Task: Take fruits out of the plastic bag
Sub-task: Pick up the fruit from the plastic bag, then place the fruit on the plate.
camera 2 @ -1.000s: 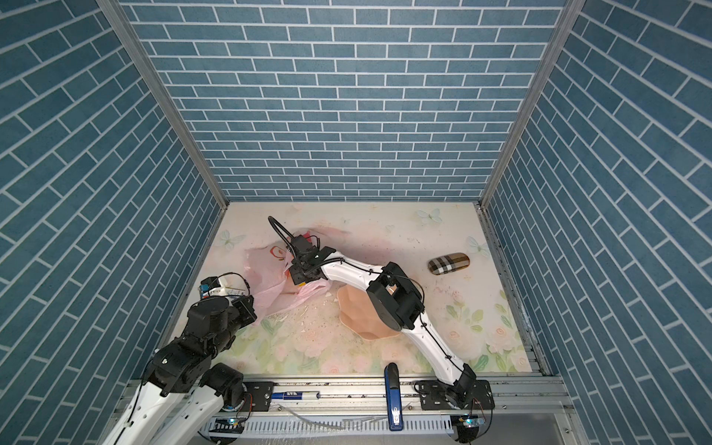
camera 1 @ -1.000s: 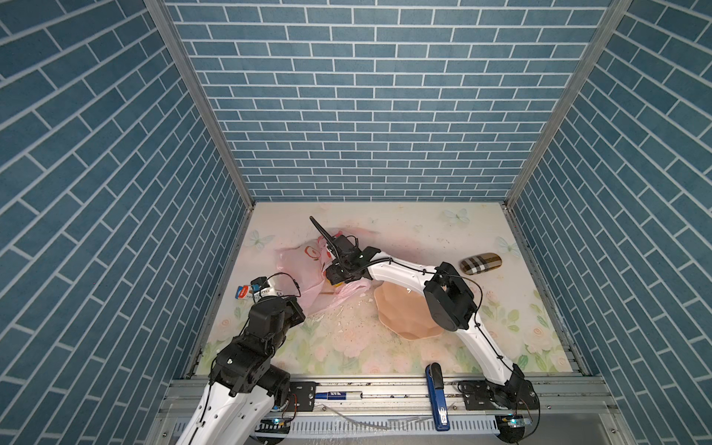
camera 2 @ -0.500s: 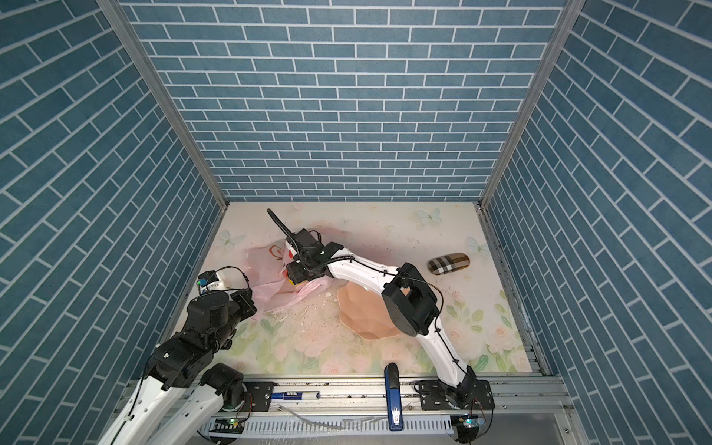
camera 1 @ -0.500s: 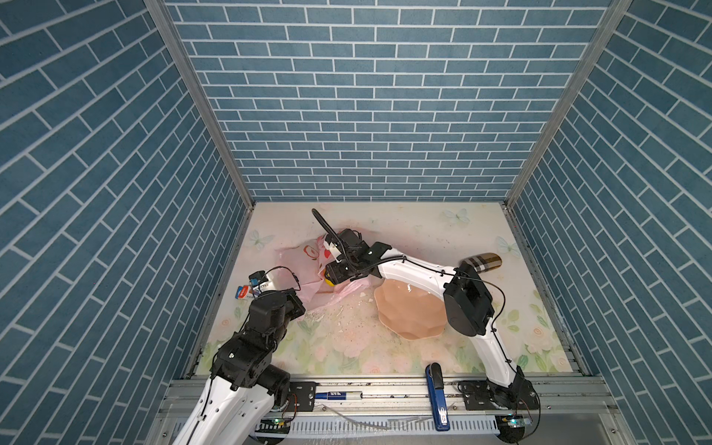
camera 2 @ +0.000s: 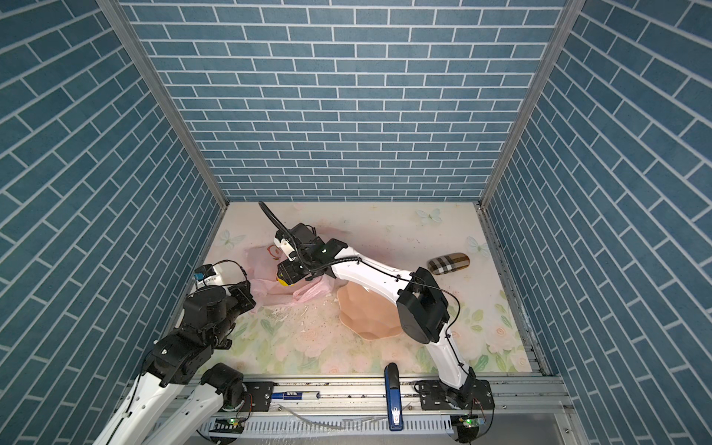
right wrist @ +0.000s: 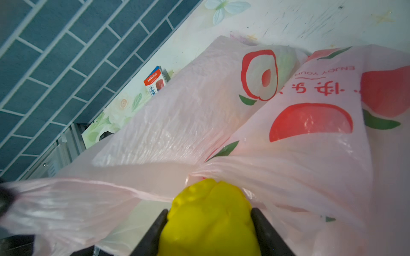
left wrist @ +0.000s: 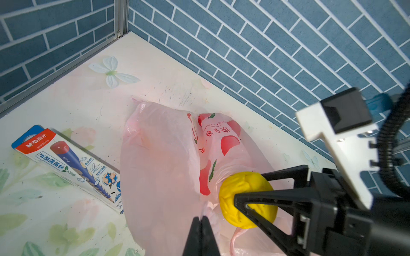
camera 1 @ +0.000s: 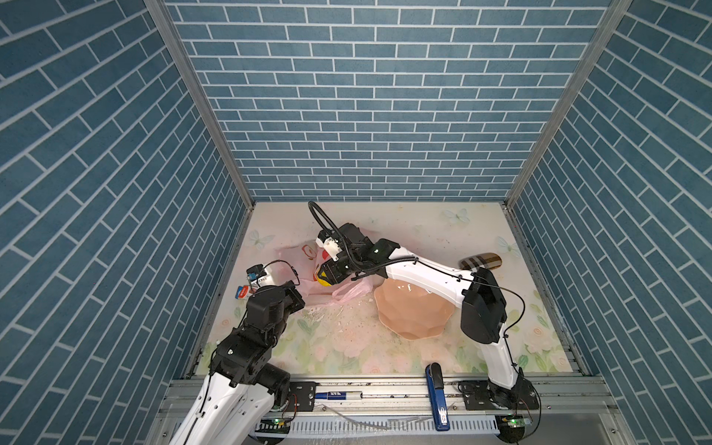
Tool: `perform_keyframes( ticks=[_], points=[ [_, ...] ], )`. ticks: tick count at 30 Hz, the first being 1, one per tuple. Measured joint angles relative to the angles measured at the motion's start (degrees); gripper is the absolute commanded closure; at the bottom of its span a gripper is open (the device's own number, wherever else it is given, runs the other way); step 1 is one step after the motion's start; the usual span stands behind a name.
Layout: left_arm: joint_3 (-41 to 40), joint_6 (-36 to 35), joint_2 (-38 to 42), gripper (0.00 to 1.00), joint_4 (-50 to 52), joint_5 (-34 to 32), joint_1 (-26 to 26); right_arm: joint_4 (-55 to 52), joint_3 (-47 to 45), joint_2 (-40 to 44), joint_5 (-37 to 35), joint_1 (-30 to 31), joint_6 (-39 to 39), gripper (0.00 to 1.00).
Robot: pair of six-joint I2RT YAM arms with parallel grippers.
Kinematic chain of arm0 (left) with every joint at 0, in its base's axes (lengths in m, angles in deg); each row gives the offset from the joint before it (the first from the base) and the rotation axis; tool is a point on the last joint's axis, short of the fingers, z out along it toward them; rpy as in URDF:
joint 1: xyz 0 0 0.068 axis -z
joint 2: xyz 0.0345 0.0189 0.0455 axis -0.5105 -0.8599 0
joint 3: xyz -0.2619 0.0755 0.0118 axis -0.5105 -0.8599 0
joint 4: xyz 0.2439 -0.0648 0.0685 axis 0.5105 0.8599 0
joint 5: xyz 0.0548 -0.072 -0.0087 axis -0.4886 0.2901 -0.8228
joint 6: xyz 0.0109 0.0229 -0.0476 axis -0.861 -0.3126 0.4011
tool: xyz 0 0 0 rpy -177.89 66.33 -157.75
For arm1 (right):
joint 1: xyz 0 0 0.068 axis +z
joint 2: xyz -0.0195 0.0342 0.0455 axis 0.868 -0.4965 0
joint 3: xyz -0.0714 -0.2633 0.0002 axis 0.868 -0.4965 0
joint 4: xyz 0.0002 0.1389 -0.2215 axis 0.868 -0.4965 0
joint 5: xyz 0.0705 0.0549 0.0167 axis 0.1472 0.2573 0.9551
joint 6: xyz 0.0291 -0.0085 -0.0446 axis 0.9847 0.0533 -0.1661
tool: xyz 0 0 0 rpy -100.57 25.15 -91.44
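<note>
The pale-pink plastic bag (camera 1: 293, 257) (camera 2: 262, 261) lies crumpled at the mat's left side, printed with red fruit pictures (right wrist: 310, 122). My left gripper (left wrist: 201, 218) is shut on a fold of the plastic bag (left wrist: 159, 159) at its near edge. In both top views the left wrist hides these jaws. My right gripper (right wrist: 209, 212) (left wrist: 249, 187) is shut on a yellow bumpy fruit (right wrist: 210, 219) (left wrist: 244, 199), one finger on each side. It holds the fruit just outside the bag's mouth, and the fruit's top is bare. The fruit (camera 1: 323, 283) (camera 2: 284, 282) shows as a yellow spot under the gripper.
A peach petal-edged bowl (camera 1: 412, 312) sits under the right forearm. A red and blue pencil box (left wrist: 71, 159) (camera 1: 242, 291) lies by the left wall. A plaid case (camera 1: 481, 262) lies at the right. A blue stapler (camera 1: 437, 393) rests on the front rail. Crumbs dot the mat.
The right gripper has moved a little left and nearer with the yellow fruit, and its elbow has swung right. The left arm has shifted slightly and kept its hold on the bag.
</note>
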Motion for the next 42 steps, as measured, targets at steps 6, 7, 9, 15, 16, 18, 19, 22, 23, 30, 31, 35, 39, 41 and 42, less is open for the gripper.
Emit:
perform_keyframes(
  ticks=[6, 7, 9, 15, 16, 18, 19, 22, 23, 30, 31, 35, 39, 41, 42],
  points=[
    [0.28, -0.02, -0.11, 1.00, -0.04, 0.00, 0.00, -0.70, -1.97, 8.35, -1.25, -0.02, -0.92, 0.78],
    [0.28, -0.02, -0.11, 1.00, -0.04, 0.00, 0.00, -0.70, -2.82, 10.21, -1.73, -0.13, -1.09, 0.79],
    [0.28, -0.04, -0.04, 1.00, -0.02, 0.02, 0.00, -0.68, -4.76, 13.25, -2.73, -0.42, -1.29, 0.79],
    [0.28, -0.24, 0.50, 1.00, 0.09, 0.04, 0.00, -0.31, -16.96, 22.08, -7.17, -4.44, -0.31, 0.80],
    [0.33, -0.33, 0.50, 1.00, 0.11, 0.04, 0.00, -0.13, -19.43, 23.28, -7.80, -5.35, 0.37, 0.80],
    [0.46, -0.61, 0.50, 1.00, 0.13, 0.11, 0.00, -0.31, -25.68, 26.03, -9.77, -8.00, 2.08, 0.81],
    [0.50, -0.70, 0.48, 1.00, 0.11, 0.15, 0.00, -0.35, -28.04, 26.99, -10.64, -8.92, 2.80, 0.81],
    [0.70, -1.07, 0.24, 1.00, 0.13, 0.28, 0.00, -0.39, -35.63, 29.66, -13.88, -11.76, 5.29, 0.81],
    [0.79, -1.16, 0.07, 1.00, 0.11, 0.42, 0.00, -0.52, -37.81, 30.21, -14.91, -12.15, 6.08, 0.80],
    [1.27, -1.53, -0.50, 1.00, 0.11, 1.20, 0.00, 0.31, -48.30, 30.73, -18.45, -12.24, 10.78, 0.79],
    [1.33, -1.55, -0.50, 1.00, 0.13, 1.25, 0.00, 0.50, -49.16, 30.69, -18.67, -12.24, 11.28, 0.79],
    [1.36, -1.73, -0.48, 1.00, 0.15, 1.36, 0.00, 1.97, -51.15, 30.34, -19.17, -12.31, 13.03, 0.76],
    [1.40, -1.77, -0.48, 1.00, 0.28, 1.36, 0.00, 3.72, -51.80, 28.70, -19.39, -12.35, 14.10, 0.74],
    [1.46, -1.77, -0.48, 1.00, 0.39, 1.36, 0.00, 4.52, -52.35, 27.91, -19.32, -12.35, 14.32, 0.74],
    [1.46, -1.77, -0.48, 1.00, 0.42, 1.36, 0.00, 5.05, -52.74, 27.52, -19.26, -12.35, 14.49, 0.73]
  ],
)
